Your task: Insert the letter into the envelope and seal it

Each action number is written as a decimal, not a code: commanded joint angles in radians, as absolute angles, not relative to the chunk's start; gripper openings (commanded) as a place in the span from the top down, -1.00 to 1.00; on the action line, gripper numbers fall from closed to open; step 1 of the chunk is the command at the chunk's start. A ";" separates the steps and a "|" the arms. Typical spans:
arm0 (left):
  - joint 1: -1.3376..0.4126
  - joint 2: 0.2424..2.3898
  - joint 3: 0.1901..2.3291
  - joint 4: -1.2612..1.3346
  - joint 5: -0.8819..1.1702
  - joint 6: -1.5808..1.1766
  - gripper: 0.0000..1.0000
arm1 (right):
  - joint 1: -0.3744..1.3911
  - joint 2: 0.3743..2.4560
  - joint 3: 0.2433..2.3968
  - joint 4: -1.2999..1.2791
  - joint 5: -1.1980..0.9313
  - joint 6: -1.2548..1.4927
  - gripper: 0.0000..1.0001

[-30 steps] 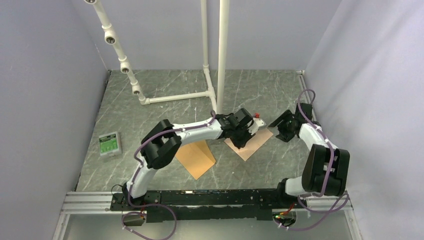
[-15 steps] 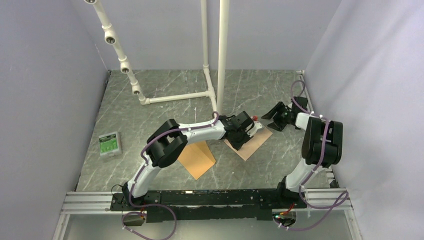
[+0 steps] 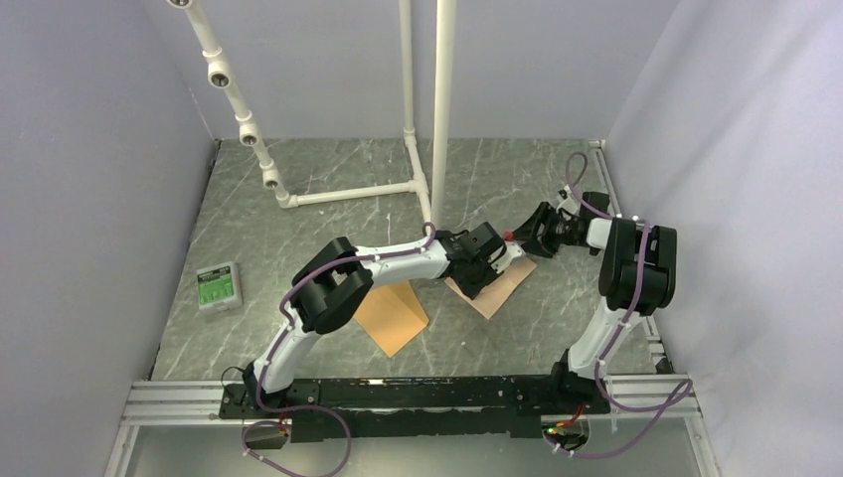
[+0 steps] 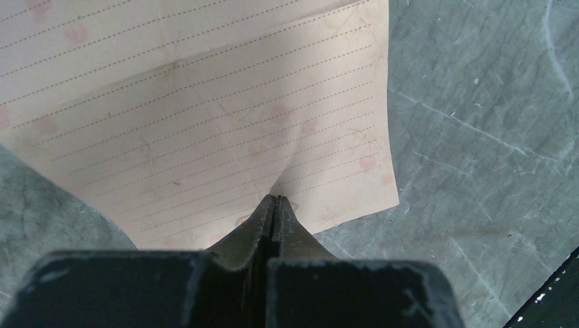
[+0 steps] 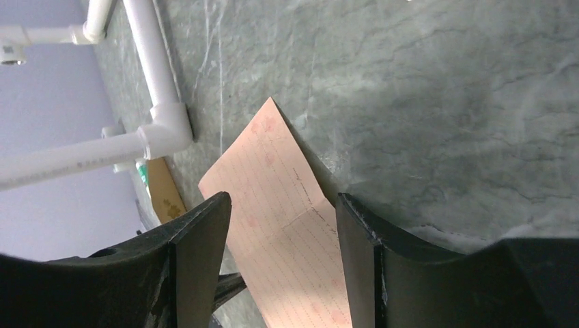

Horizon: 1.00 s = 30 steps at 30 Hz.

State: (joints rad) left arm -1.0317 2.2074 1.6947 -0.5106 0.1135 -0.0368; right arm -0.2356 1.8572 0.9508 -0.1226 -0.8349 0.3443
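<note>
Left wrist view: you see the left gripper shut and pressing down near the edge of the pale pinkish, dotted-line paper letter, which puckers there. The right gripper stands spread, holding nothing, close to the letter's far corner. The orange-brown kraft paper envelope lies flat on the grey marbled table, near the letter.

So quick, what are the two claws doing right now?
Left gripper: shut, pressing down on the letter.
Right gripper: open, gripping nothing.
</note>
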 commanded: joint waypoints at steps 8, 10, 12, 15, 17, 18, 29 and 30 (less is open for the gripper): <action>-1.028 2.225 1.668 -0.596 0.006 -0.012 0.95 | -0.262 1.862 0.949 -0.127 -0.995 0.272 -0.28; -1.025 2.220 1.662 -0.594 0.006 -0.012 0.95 | -0.264 1.834 0.937 -0.112 -0.970 0.300 -0.28; -1.022 2.216 1.656 -0.591 0.008 -0.012 0.95 | -0.276 1.774 0.913 -0.088 -0.861 0.387 -0.30; -1.019 2.211 1.648 -0.589 0.015 -0.012 0.95 | -0.300 1.631 0.859 -0.076 -0.624 0.516 -0.33; -1.017 2.212 1.647 -0.588 0.020 -0.012 0.95 | -0.301 1.543 0.817 -0.088 -0.494 0.591 -0.36; -1.016 2.213 1.649 -0.588 0.023 -0.012 0.95 | -0.300 1.498 0.783 -0.089 -0.451 0.633 -0.36; -1.008 2.218 1.657 -0.589 0.055 -0.025 0.95 | -0.281 1.189 0.477 -0.207 -0.388 0.821 -0.40; -1.008 2.218 1.656 -0.589 0.055 -0.026 0.95 | -0.277 1.168 0.459 -0.210 -0.394 0.838 -0.39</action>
State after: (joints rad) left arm -1.0264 2.2024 1.6882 -0.5129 0.0818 -0.0376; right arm -0.2920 1.2400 0.5217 -0.1734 -0.3897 0.7475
